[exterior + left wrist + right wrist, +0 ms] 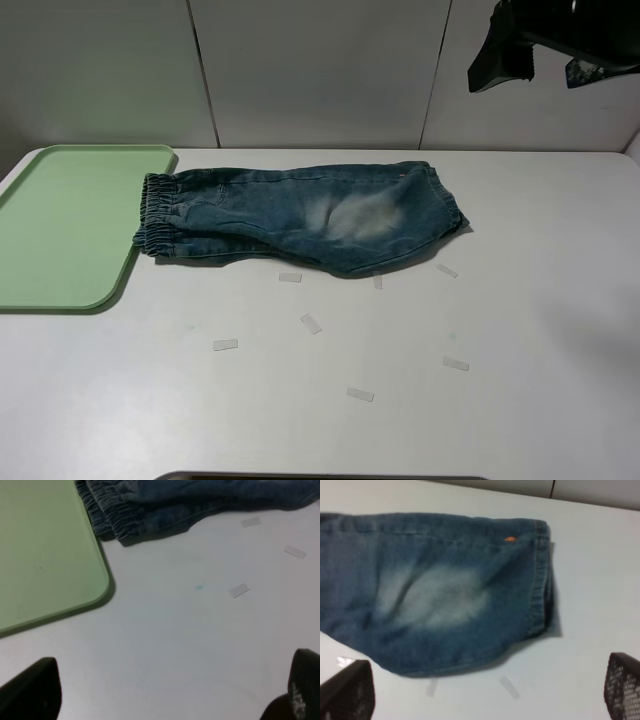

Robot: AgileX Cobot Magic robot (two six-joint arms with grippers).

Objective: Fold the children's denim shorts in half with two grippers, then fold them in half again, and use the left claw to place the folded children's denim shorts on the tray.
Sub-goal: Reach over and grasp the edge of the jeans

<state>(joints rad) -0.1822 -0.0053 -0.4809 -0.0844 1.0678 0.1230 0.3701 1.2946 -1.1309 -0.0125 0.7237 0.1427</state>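
The children's denim shorts lie flat across the middle of the white table, doubled over lengthwise. Their gathered waistband sits against the right edge of the pale green tray, and the leg hem points right. The tray has nothing on it. My left gripper hovers open over bare table, in front of the tray's corner and the waistband. It does not show in the exterior high view. My right gripper is open above the hem end of the shorts. It hangs high at the back right.
Several small clear tape strips are stuck on the table in front of the shorts. One lies ahead of the left gripper. A panelled wall closes off the back of the table.
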